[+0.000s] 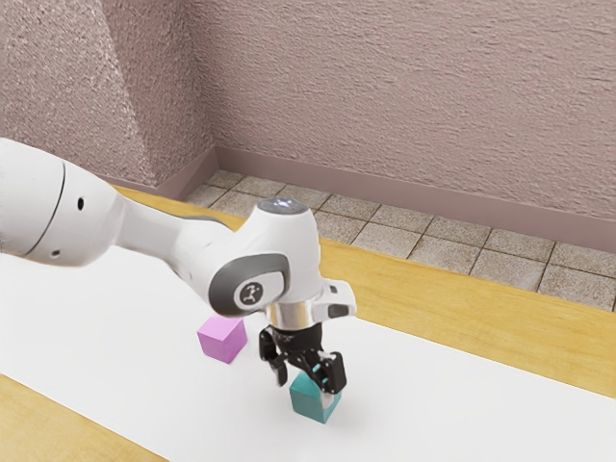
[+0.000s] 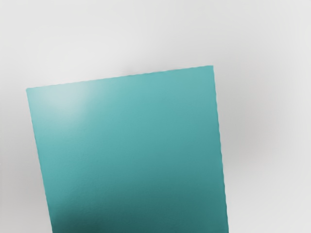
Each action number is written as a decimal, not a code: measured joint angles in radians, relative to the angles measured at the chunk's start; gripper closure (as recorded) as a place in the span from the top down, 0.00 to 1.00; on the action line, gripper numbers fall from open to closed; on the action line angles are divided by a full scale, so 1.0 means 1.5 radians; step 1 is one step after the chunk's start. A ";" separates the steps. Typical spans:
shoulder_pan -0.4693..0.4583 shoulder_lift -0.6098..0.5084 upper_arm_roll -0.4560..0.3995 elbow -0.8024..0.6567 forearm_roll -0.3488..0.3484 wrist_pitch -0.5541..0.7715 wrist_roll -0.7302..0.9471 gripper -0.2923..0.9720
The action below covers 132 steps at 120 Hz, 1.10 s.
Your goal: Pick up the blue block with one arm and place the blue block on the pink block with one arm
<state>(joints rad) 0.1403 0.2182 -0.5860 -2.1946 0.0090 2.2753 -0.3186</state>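
Note:
The blue block, teal in colour, rests on the white tabletop near the front. My gripper hangs right over it, black fingers spread and reaching down to the block's top edge, open. In the wrist view the blue block lies large and close under my hand, its top face turned slightly askew. The pink block sits on the table to the exterior view's left of the blue one and a little further back, about a block's width away from it.
A wooden border runs along the white surface at the back and at the front left corner. Beyond it lie a tiled floor and rough pink walls. My white arm reaches in from the exterior view's left.

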 joint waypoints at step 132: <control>-0.048 0.085 0.060 0.058 0.091 0.008 -0.056 0.56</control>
<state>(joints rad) 0.0690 0.3463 -0.4961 -2.1075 0.1461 2.2879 -0.4020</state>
